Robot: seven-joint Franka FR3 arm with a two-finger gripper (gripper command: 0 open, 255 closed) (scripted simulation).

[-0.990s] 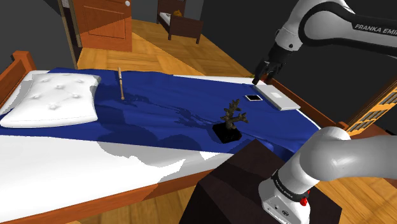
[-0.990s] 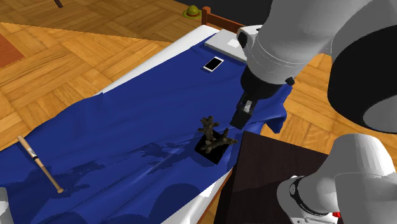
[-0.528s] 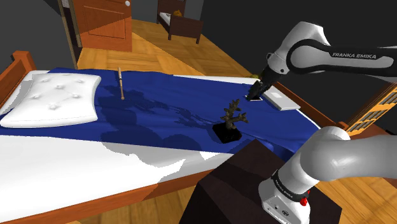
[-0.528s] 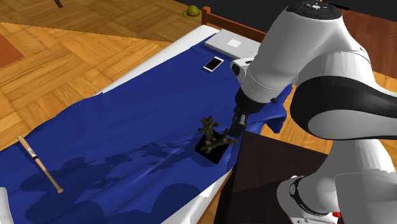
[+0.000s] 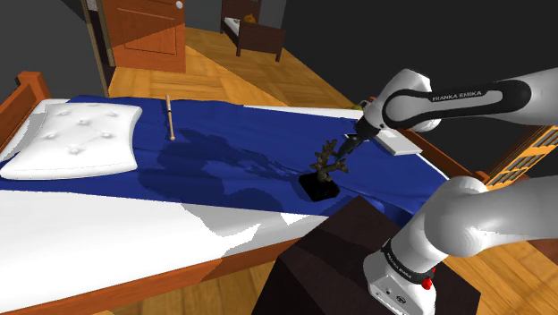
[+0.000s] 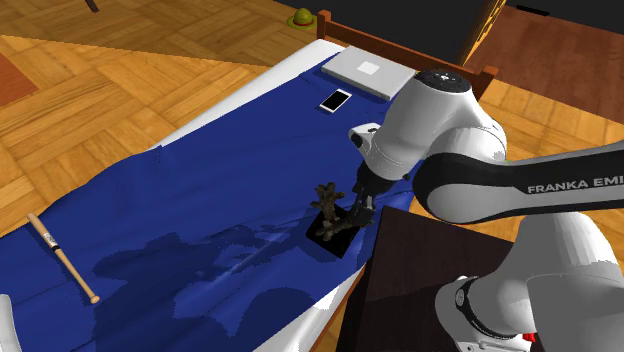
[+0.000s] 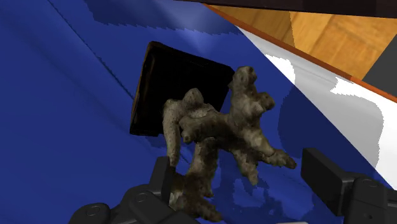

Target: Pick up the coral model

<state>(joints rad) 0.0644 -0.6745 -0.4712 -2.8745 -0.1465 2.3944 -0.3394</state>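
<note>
Bedroom with a wooden-framed bed [image 5: 25, 97], a blue blanket [image 5: 224, 143] spread over a white sheet [image 5: 107, 224], and a white pillow [image 5: 76, 139] (tufted) near the headboard. Beyond the bed are a parquet floor [image 5: 259, 85], a panelled wooden door [image 5: 147, 36] and dark grey walls [image 5: 45, 36].

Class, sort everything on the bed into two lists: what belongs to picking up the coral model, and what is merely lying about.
Belongs to the job: coral model; gripper, open at its branches.
Lying about: baseball bat; pillow; phone; laptop.
</note>
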